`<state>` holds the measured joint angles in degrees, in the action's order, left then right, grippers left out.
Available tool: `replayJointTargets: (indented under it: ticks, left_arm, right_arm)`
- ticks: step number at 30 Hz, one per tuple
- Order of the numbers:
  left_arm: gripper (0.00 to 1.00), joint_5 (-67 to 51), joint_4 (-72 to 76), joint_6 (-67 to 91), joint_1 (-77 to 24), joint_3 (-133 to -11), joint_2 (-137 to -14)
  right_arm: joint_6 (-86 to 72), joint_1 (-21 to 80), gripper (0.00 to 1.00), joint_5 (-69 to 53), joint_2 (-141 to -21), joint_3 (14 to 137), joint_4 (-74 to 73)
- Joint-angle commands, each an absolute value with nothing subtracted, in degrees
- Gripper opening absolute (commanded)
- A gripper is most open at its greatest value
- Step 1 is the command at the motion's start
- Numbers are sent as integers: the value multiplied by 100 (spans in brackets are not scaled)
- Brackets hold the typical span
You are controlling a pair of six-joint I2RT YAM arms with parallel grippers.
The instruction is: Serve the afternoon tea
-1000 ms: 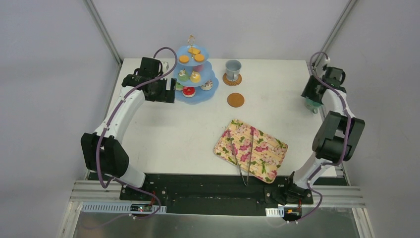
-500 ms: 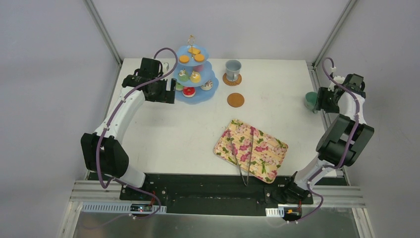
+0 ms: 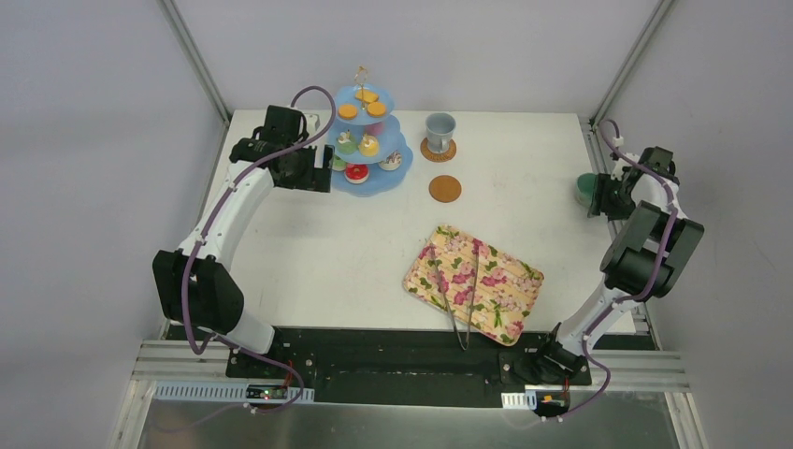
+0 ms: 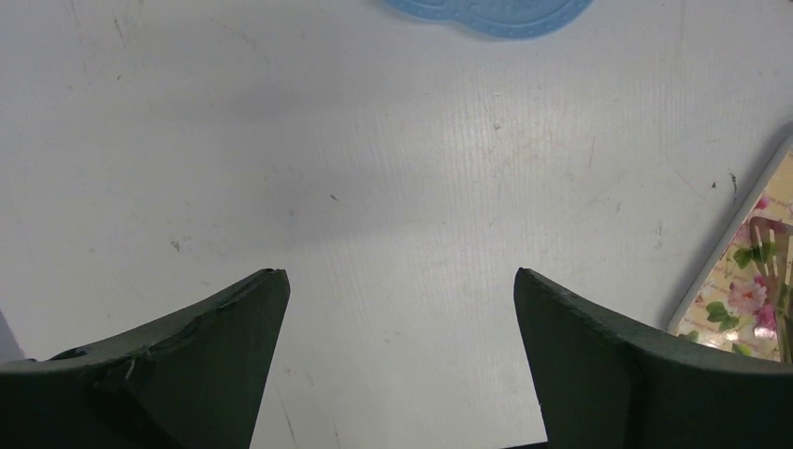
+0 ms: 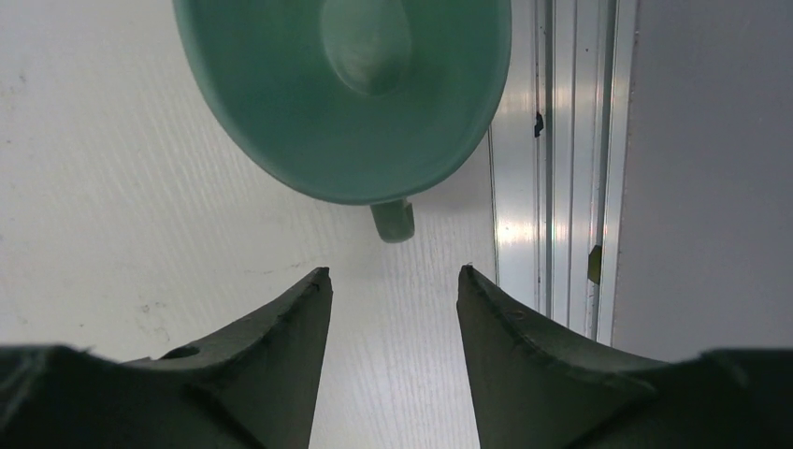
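The sweets (image 3: 368, 144) sit on all 3 levels of the blue tiered stand (image 3: 374, 188): orange biscuits (image 3: 348, 111) on the top level, cupcakes (image 3: 346, 142) on the middle one and a red donut (image 3: 356, 172) with a few more pieces on the lowest. They look like small toy pieces, so I judge them light and stiff, easily flicked off a level by a careless touch, and the glossy icing is probably slippery under a hard finger. The donut is best pinched across its outer sides and low down, a cupcake at its base rather than its topping, and a flat biscuit by its edge. The upper levels overhang the lower ones, so a sideways approach looks safer, and the stand itself may slide or tip if pushed. The left gripper (image 4: 397, 281) hangs just left of the stand's lowest level, fingers spread wide and empty over bare table. The right gripper (image 5: 393, 276) is far to the right of the stand, jaws parted and holding nothing, with a green cup (image 5: 346, 94) just ahead, its handle pointing at the gap. Tongs (image 3: 463, 295) lie on a flowered tray (image 3: 510, 299) nearer than the stand and to its right.
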<state>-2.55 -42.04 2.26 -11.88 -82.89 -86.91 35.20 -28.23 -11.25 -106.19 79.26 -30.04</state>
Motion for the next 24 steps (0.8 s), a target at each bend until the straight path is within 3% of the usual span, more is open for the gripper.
replayJointTargets:
  ticks: [1,11,24]
  left_arm:
    - [95,-265,-4306,158,-1116,-8588,-8688]
    - [95,-283,-4360,175,-1116,-8770,-8769]
    - [95,-246,-4370,163,-1116,-8730,-8742]
  right_arm:
    - [3480,-2757,54,-956,-10755,8068,-2611]
    - [3341,-2669,49,-917,-11149,8211,-2250]
    - [3290,-2637,34,-844,-11223,8197,-1967]
